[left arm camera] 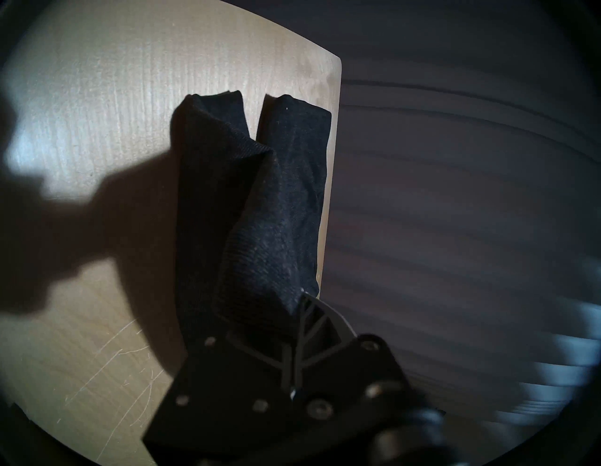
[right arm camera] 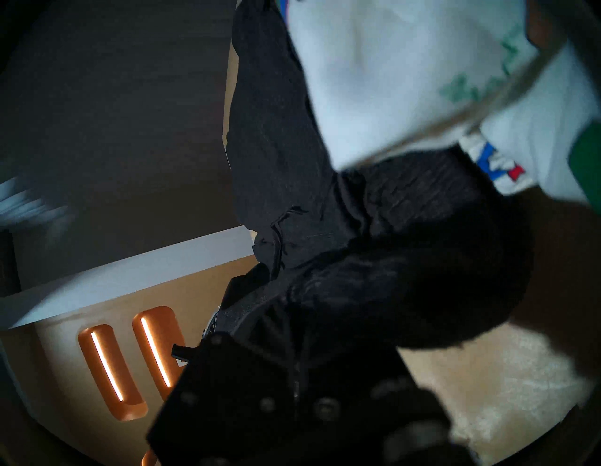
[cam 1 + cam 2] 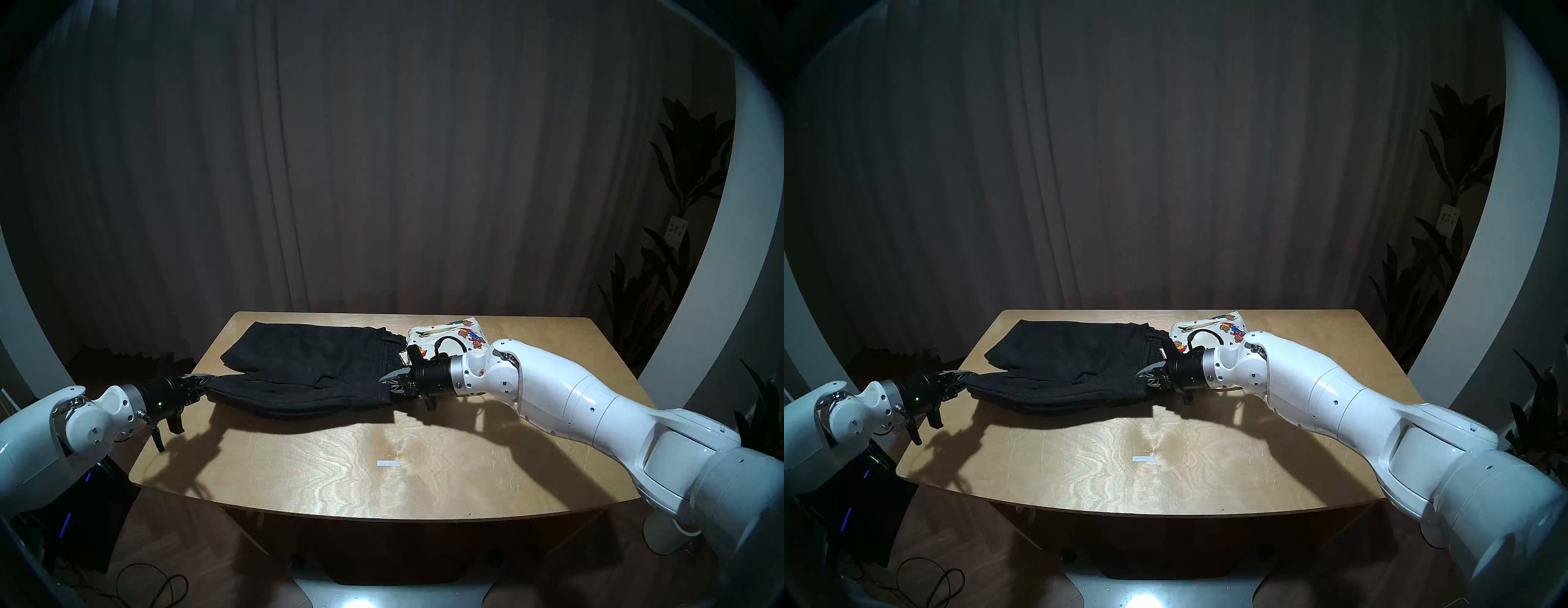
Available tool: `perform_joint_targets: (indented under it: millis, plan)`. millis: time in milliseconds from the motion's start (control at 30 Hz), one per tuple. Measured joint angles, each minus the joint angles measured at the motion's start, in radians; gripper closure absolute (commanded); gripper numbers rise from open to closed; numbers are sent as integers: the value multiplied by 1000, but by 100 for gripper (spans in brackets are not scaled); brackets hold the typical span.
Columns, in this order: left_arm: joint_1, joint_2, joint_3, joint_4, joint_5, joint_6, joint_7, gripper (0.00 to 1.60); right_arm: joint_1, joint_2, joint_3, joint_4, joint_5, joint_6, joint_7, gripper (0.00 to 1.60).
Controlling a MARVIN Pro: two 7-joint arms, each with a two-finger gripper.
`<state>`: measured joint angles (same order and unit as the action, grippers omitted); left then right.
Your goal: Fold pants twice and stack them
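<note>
pinching black shorts (image 3: 297,373), left gripper (image 3: 208,379) and right gripper (image 3: 387,379); left wrist and both head views show both legs.

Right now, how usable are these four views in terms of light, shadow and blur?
Head views: dim room, sharp; hard arm shadows and a glossy sheen on the table. Left wrist view: black pants in focus, curtain streaked by motion blur, a big shadow across the wood. Right wrist view: soft and smeared; bear-print pants washed out, fingers nearly lost in darkness.
</note>
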<state>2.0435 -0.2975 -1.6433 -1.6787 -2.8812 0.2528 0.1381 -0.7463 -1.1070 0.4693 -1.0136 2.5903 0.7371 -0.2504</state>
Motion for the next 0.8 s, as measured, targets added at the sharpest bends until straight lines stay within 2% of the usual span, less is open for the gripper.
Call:
perform_joint_targets:
  millis: [367,800]
  plan:
    - [-98,-1,30,42,0,-14,63,160,60,-64,31,96,58,-42,-85,160]
    - [-211,-2,64,63,0,-24,125,160,98,-123,40,162,76,-83,-139,160]
